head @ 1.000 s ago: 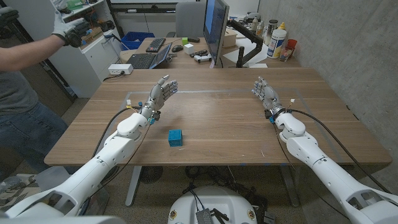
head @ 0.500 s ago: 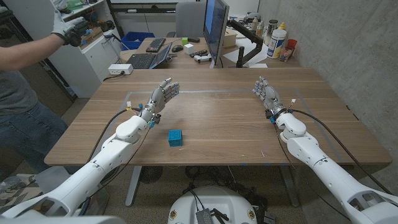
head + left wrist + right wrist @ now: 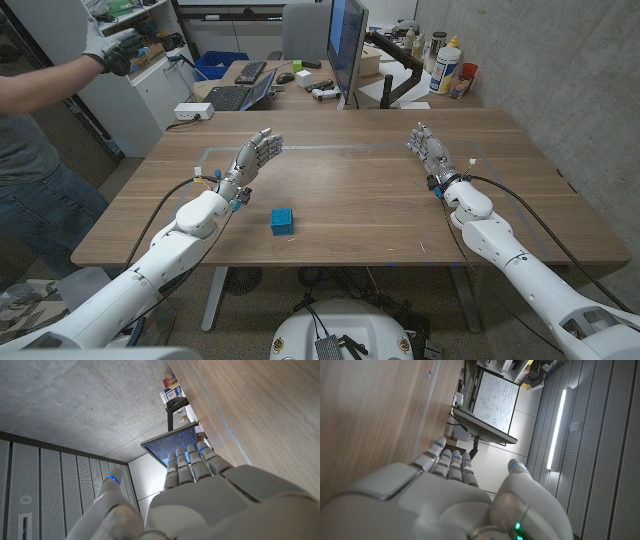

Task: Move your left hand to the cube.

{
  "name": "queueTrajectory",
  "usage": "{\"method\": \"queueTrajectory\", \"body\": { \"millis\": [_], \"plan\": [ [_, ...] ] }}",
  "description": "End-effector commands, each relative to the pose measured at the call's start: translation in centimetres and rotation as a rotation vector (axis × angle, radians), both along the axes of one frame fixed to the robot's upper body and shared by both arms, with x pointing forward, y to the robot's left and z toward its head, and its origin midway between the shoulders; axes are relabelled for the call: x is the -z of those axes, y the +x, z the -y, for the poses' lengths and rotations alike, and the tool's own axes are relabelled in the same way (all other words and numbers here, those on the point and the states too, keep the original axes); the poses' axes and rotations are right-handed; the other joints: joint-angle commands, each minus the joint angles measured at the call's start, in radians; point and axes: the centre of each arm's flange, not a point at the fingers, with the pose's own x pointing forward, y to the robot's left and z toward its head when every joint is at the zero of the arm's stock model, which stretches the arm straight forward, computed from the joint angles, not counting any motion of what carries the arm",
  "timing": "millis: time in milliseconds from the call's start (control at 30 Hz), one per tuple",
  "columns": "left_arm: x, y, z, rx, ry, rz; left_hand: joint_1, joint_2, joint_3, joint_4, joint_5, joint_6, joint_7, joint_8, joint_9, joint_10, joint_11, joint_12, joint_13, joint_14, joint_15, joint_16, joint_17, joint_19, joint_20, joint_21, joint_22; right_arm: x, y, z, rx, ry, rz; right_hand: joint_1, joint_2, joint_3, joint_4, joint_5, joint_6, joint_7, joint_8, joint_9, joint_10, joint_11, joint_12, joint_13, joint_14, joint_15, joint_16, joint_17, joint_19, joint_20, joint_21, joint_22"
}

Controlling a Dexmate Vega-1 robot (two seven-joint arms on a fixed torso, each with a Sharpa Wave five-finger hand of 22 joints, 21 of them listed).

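Observation:
A small teal cube (image 3: 282,221) sits on the wooden table (image 3: 360,190) near its front edge, left of the middle. My left hand (image 3: 252,157) is raised above the table behind the cube and a little to its left, fingers straight and apart, holding nothing. The same left hand (image 3: 200,495) shows from behind in the left wrist view, fingers extended over the wood. My right hand (image 3: 427,151) stands at the right side of the table, fingers up and empty; in the right wrist view the right hand (image 3: 440,490) appears with fingers stretched out.
A person (image 3: 40,110) in a grey shirt stands at the left, a gloved hand (image 3: 118,50) held out. Behind the table are a monitor (image 3: 346,45), a laptop (image 3: 240,93), bottles (image 3: 447,65) and a white power box (image 3: 192,111). Cables run along both forearms.
My left arm has drawn back a little toward the table's left side, and the hand has moved slightly left. The cube and my right hand stayed put.

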Motion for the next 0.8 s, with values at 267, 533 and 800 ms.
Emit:
{"method": "queueTrajectory", "body": {
  "millis": [267,533,800],
  "plan": [
    [0.5,-2.0,-1.9,-0.04,0.009,0.04,0.02,0.005,0.008,-0.011,0.008,0.001,-0.004,0.002,0.003,-0.002,0.0,0.001,0.006,-0.001,0.004,0.004,0.002,-0.006,-0.007,-0.004,0.005,0.1,-0.1,-0.7,0.0,-0.009,-0.005,0.003,0.008,-0.009,-0.001,0.007,0.008,-0.002,0.003,0.003,-0.001,0.007,-0.001,0.003,0.009,0.004,0.003,0.004,0.005,-0.011,-0.002,0.005],
    [0.0,-2.7,-2.2,-0.084,0.072,0.069,0.03,0.007,0.011,-0.015,0.009,-0.001,-0.008,0.002,0.003,-0.005,-0.002,-0.001,0.006,-0.004,0.004,0.003,0.002,-0.01,-0.002,-0.005,0.005,0.3,-0.3,-0.6,0.005,-0.001,-0.005,0.003,0.009,-0.011,-0.002,0.008,0.008,-0.006,0.003,0.003,-0.002,0.005,-0.002,0.003,0.011,0.004,0.003,0.004,0.004,-0.009,-0.002,0.005],
    [-0.1,-3.4,-2.5,-0.114,0.126,0.085,0.058,0.009,0.019,-0.026,0.011,-0.02,-0.024,-0.004,0.004,-0.033,-0.001,-0.009,0.006,-0.02,0.006,-0.002,0.002,-0.023,0.016,-0.008,0.005,0.6,-0.5,-0.5,0.012,0.006,-0.009,0.001,0.01,-0.014,-0.003,0.009,0.01,-0.01,0.004,0.003,-0.002,0.002,-0.002,0.004,0.014,0.005,0.004,0.004,0.002,-0.003,-0.004,0.006]
  ]
}}
